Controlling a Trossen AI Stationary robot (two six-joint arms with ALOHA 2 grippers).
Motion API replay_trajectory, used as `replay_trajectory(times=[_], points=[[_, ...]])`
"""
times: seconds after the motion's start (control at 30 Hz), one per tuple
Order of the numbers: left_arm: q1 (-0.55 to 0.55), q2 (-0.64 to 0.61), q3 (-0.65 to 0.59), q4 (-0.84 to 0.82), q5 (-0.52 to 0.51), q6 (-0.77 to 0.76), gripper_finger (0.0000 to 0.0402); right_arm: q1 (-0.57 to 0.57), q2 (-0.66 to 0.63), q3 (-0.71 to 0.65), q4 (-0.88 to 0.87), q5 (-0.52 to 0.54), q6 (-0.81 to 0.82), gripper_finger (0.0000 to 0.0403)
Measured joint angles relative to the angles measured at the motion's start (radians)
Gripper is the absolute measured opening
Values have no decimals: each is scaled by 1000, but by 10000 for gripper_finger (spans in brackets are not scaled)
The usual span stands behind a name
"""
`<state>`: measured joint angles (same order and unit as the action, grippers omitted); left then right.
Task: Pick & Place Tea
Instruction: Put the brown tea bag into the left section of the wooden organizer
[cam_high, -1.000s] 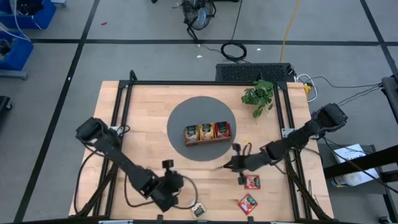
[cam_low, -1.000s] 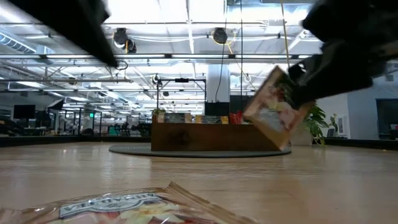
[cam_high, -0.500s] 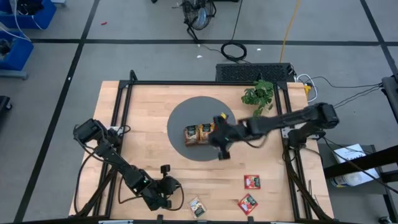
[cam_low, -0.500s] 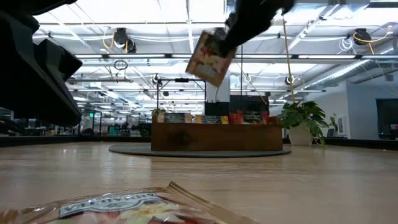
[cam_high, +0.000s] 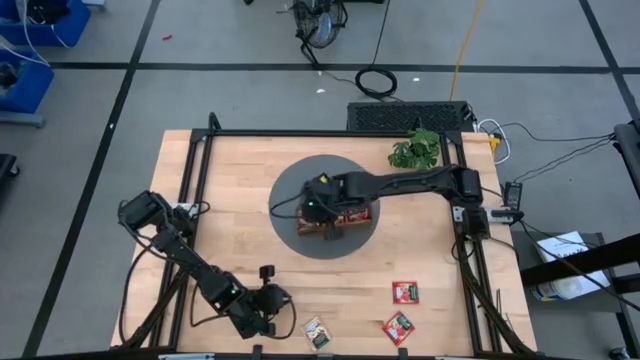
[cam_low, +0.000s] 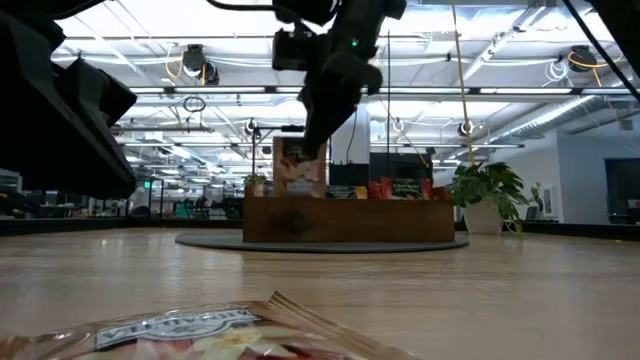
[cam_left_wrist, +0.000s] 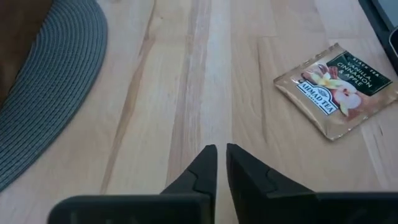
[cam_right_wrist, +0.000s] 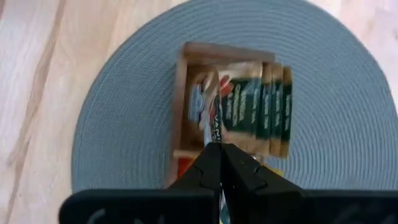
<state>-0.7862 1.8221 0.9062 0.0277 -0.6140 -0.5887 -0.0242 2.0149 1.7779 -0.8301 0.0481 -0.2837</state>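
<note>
Right pincer (cam_right_wrist: 220, 152): closed on the top edge of a tea packet (cam_right_wrist: 214, 102), hanging upright above the left end compartment of the tray (cam_high: 300, 228), with further packets (cam_right_wrist: 264, 106) standing just beyond it; mat (cam_right_wrist: 124, 118) beneath. Left pincer (cam_left_wrist: 221, 163): fingers nearly together, empty, low over the table (cam_left_wrist: 186, 81). One pale packet (cam_left_wrist: 339, 87) lies flat ahead and aside. Two red packets (cam_high: 404, 292) lie far off.

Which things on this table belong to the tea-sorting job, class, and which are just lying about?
Job:
- tea packet held by the right gripper over the wooden tray
- packets in the tray
- loose packets on the table: pale one, two red ones

Lying about:
- green plant
- grey round mat
</note>
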Motion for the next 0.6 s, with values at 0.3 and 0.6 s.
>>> replay_trajectory(times=[0.3,0.6], points=[[-28,0,0,5,2,16,51,-24,13,1,98,28,-10,0],[-27,0,0,7,2,20,32,-32,13,-65,174,0,32,0]])
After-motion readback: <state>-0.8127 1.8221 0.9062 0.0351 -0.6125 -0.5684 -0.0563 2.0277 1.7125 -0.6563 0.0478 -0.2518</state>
